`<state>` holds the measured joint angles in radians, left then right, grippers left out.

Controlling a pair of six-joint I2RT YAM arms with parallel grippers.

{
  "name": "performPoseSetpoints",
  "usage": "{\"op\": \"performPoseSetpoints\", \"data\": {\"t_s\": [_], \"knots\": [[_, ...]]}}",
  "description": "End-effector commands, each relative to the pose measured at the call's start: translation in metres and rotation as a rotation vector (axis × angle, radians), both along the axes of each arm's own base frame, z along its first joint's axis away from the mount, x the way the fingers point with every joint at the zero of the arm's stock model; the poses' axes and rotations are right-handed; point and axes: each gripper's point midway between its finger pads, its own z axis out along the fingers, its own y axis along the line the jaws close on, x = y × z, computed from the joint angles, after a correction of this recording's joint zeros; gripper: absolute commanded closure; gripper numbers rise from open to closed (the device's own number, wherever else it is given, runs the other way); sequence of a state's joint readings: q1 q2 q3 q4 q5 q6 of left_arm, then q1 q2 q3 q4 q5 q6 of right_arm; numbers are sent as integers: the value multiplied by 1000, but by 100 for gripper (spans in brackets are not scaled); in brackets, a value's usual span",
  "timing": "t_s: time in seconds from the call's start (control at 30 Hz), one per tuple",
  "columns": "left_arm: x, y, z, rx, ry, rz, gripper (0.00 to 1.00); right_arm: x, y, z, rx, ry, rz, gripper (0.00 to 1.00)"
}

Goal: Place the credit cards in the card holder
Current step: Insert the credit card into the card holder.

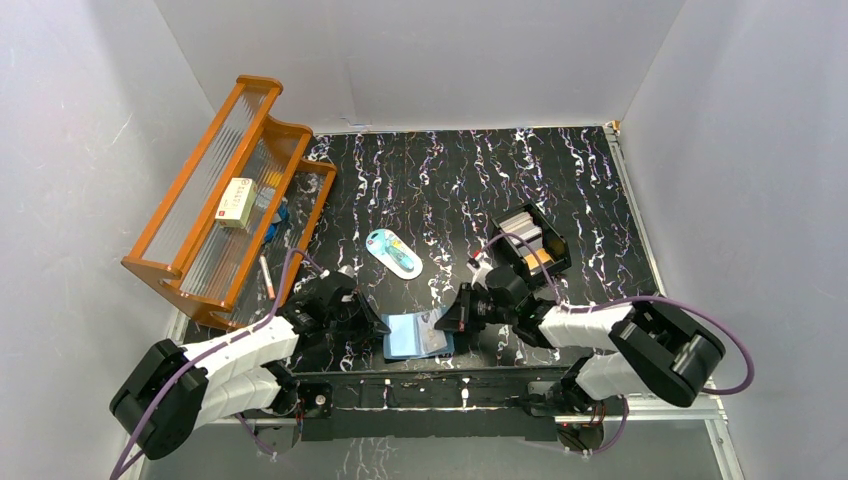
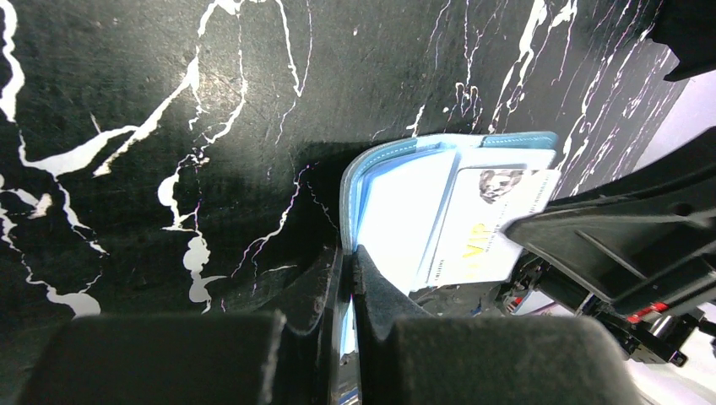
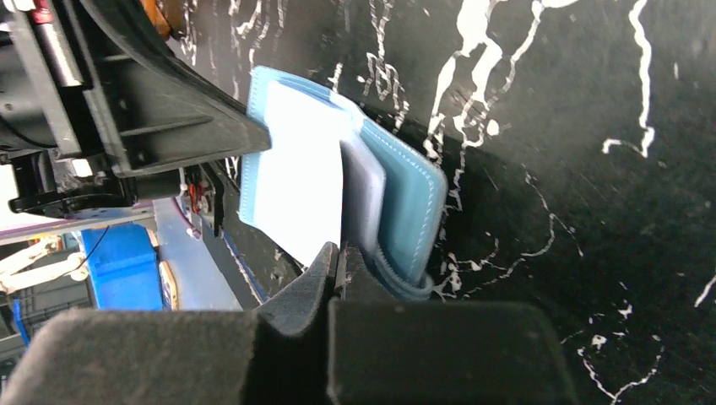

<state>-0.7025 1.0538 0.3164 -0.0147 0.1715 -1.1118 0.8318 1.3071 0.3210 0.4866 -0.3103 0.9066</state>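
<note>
Card holder point(image 1: 415, 337): open, flat on the table point(image 1: 450, 190) at its near edge; left claw point(image 2: 350, 253) clenched on its left flap. Right claw point(image 3: 339, 253) looks clenched on a pale credit card point(image 2: 485, 232) lying across the inside. Handling: keep the flap pinned, slide the card in level, release once seated.

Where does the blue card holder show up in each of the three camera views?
Top external: card holder low centre, lying open.
Left wrist: right of centre, at the left tool tips.
Right wrist: centre, at the right tool tips.
Shared landmark: black marbled tabletop beneath it.
</note>
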Motion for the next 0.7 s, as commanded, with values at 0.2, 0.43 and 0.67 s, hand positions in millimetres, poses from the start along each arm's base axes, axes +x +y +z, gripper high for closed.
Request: {"op": "performPoseSetpoints", "data": {"t_s": [0.2,0.43,0.67], "knots": [[-9,13,-16,54,26,5,99,-5,8,-1,102,28,1,100],[-9,12,-16,48,26,7,100,-6,10,-1,122,39,2,100],[-9,10,-16,44,27,4,100,-8,15,-1,152,60,20,100]]}}
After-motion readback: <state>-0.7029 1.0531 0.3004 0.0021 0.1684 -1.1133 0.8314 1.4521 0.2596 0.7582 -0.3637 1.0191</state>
